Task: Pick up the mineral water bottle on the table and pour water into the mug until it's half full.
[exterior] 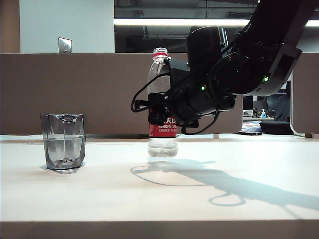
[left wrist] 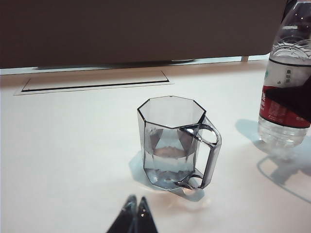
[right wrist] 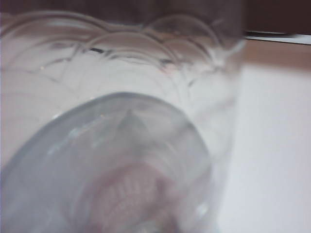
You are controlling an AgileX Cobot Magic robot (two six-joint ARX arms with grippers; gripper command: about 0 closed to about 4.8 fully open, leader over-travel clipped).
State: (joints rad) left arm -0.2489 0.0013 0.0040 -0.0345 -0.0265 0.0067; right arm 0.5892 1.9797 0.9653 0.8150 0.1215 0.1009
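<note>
The mineral water bottle (exterior: 160, 74) stands upright near the middle of the table (exterior: 99, 199). My right gripper (exterior: 157, 112) reaches in from the right and is around its red label. Whether the base rests on the table or hangs just above it, I cannot tell. The right wrist view is filled with the bottle's ribbed clear upper body (right wrist: 121, 97), and no fingers show there. The smoky-grey faceted mug (exterior: 63, 142) (left wrist: 167, 141), handle turned toward the bottle, sits to the left with water (left wrist: 167, 151) up to about half. My left gripper (left wrist: 136, 199) hovers shut short of the mug, holding nothing.
A brown partition (exterior: 89, 89) runs along the table's back edge. A flat cable hatch (left wrist: 95, 82) is set into the table behind the mug. The right arm's bulk (exterior: 239, 69) and its cable loop (exterior: 139, 99) hang above the table's right half.
</note>
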